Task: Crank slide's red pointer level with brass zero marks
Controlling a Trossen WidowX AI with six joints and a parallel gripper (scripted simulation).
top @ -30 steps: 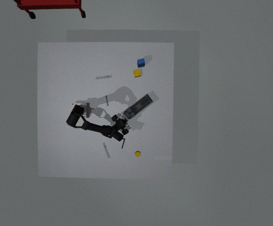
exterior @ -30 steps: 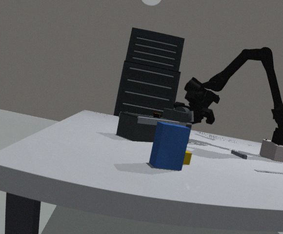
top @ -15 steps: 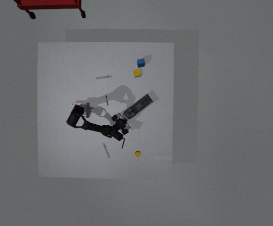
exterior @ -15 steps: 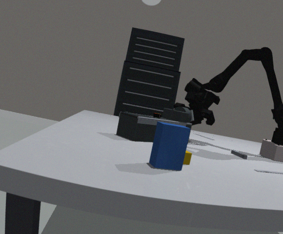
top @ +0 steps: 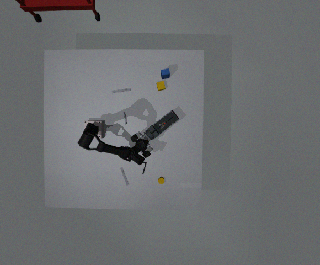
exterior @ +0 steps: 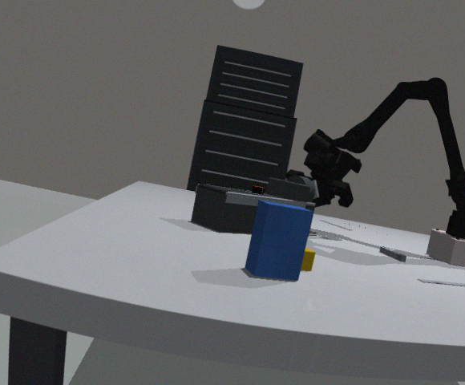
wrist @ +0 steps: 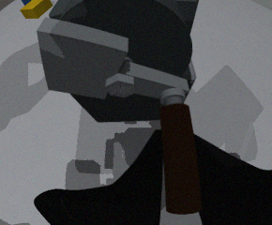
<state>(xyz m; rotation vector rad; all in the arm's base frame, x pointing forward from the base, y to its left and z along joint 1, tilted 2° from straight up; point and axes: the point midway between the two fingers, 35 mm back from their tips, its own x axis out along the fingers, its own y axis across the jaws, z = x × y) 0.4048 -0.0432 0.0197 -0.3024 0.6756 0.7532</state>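
Note:
The dark grey machine (top: pixel 169 118) (exterior: pixel 220 211) stands on the table, its long slide track pointing away from the arm. My gripper (top: pixel 146 141) (wrist: pixel 169 134) is at its near end, shut on the crank's brown handle (wrist: pixel 180 164), with one black finger on each side. The grey crank arm (wrist: pixel 157 79) runs left from the handle across the dark round housing (wrist: pixel 159 33). The red pointer (top: pixel 163 124) shows only as a tiny orange-red spot on the track; it cannot be told whether it is level with the brass marks. The wrist view does not show pointer or marks.
A blue block (top: pixel 165 73) (exterior: pixel 280 242) and a yellow block (top: pixel 160 85) (exterior: pixel 308 260) (wrist: pixel 37 9) stand beside the machine. A yellow round piece (top: pixel 161 180) and a thin grey bar (top: pixel 124 117) (exterior: pixel 392 253) lie on the table. A dark slatted cabinet (exterior: pixel 245 136) stands behind.

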